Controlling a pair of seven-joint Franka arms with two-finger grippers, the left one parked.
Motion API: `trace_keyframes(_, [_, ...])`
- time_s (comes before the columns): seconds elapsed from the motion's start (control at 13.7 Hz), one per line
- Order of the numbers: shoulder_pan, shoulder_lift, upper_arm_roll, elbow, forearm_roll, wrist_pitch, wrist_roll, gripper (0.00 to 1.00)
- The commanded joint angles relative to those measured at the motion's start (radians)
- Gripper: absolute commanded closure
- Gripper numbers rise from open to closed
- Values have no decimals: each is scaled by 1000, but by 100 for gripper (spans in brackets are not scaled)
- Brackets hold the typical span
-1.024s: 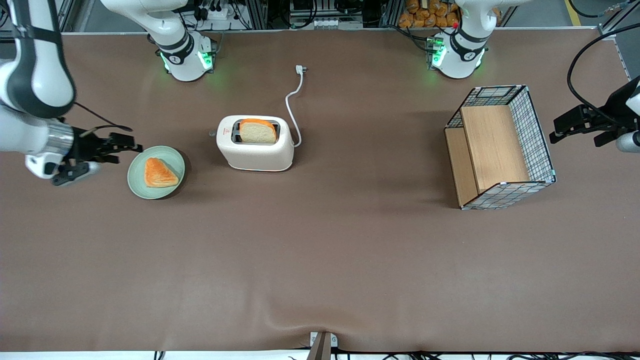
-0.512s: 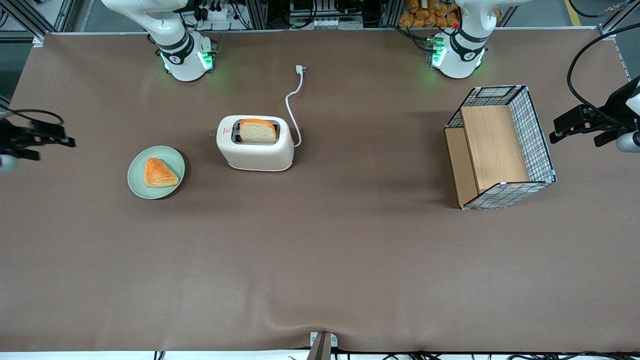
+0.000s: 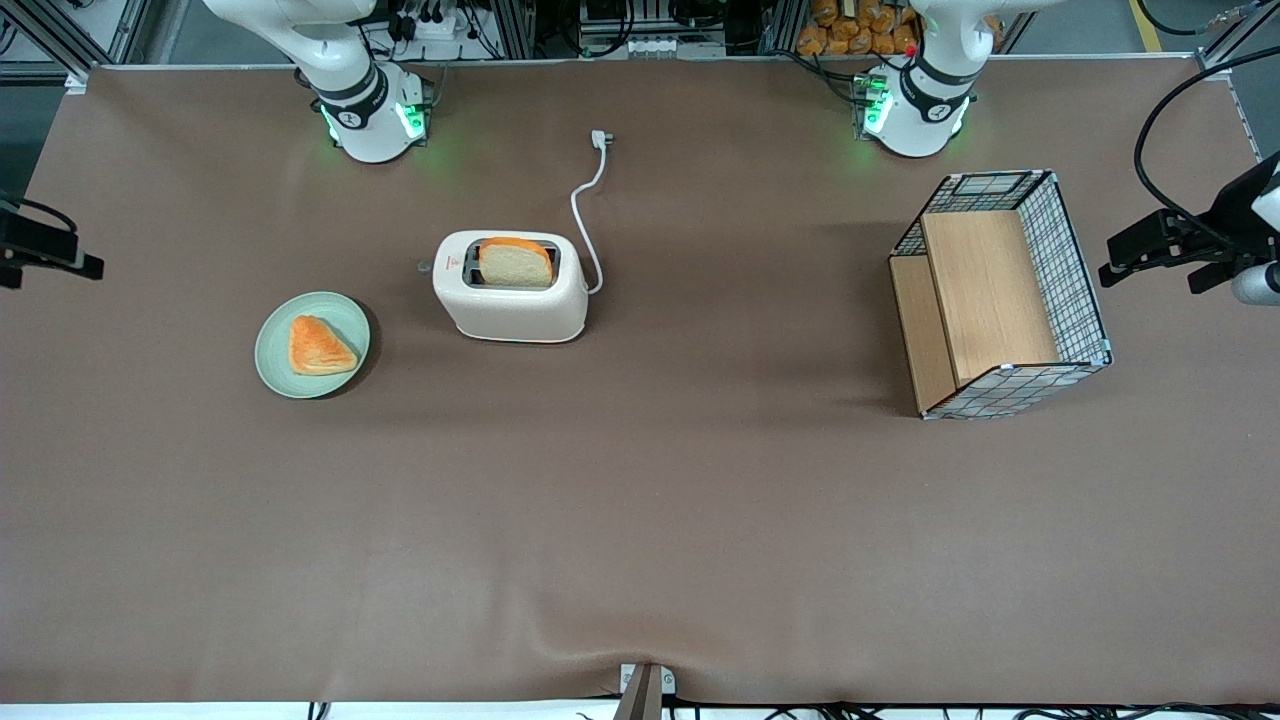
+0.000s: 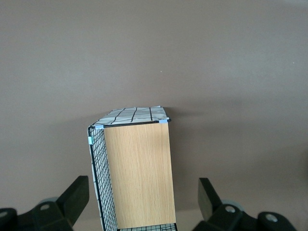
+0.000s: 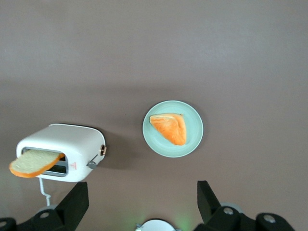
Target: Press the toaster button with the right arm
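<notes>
The cream-white toaster (image 3: 510, 295) stands mid-table with a slice of bread (image 3: 515, 262) sticking up from its slot. Its small grey button (image 3: 424, 267) juts from the narrow end that faces the green plate (image 3: 275, 365). My right gripper (image 3: 60, 255) hangs at the working arm's end of the table, well away from the plate and the toaster. In the right wrist view the gripper (image 5: 142, 192) is open and holds nothing. That view looks down on the toaster (image 5: 67, 147), its button (image 5: 91, 164) and the plate (image 5: 195, 139).
An orange pastry (image 3: 318, 345) lies on the plate. The toaster's white cord (image 3: 585, 215) runs away from the front camera to its plug. A wire basket with wooden panels (image 3: 1000, 295) stands toward the parked arm's end.
My right arm has drawn back from beside the plate toward the table's working-arm end; only the gripper's tip now shows in the front view. Toaster, bread and plate have not moved.
</notes>
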Motion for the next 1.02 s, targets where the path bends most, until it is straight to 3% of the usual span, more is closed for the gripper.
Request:
trace_keyframes(0.0, [-30, -83, 83, -67, -57, -4, 129, 0])
trace_keyframes(0.59, [-41, -254, 177, -309, -106, 149, 174, 0])
trace_keyframes(0.95, [-55, -281, 196, -346, -125, 172, 168, 0])
